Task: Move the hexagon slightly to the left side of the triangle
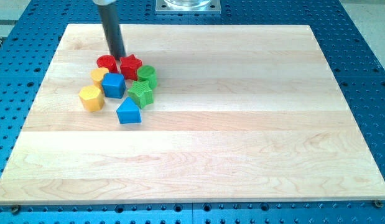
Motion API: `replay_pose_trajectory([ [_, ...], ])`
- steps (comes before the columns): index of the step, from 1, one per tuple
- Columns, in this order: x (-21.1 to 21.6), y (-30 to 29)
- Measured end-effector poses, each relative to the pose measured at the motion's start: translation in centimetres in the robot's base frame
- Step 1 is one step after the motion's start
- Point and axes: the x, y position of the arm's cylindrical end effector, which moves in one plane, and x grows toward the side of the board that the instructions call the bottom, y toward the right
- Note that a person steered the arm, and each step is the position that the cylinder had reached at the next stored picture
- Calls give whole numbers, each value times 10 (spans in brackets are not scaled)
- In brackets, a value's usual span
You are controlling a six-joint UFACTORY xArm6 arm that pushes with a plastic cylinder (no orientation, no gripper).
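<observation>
While the rod stands upright, my tip [119,57] touches the red star [130,66].

Blocks crowd round the blue triangle [129,111] (top side); its bottom lies open.

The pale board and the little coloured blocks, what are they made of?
The pale wooden board looks like light, smooth-finished wood: joined planks with visible grain. The blocks, such as the yellow hexagon block and blue triangle block, look like moulded plastic, evenly coloured with a slight sheen, though painted wood is possible.
</observation>
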Motion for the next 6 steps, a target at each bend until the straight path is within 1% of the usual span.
replay_pose_trajectory([
  [1, 29, 9],
  [2, 32, -4],
  [3, 46, -36],
  [4, 93, -52],
  [5, 118, -31],
  [6, 136, -24],
])
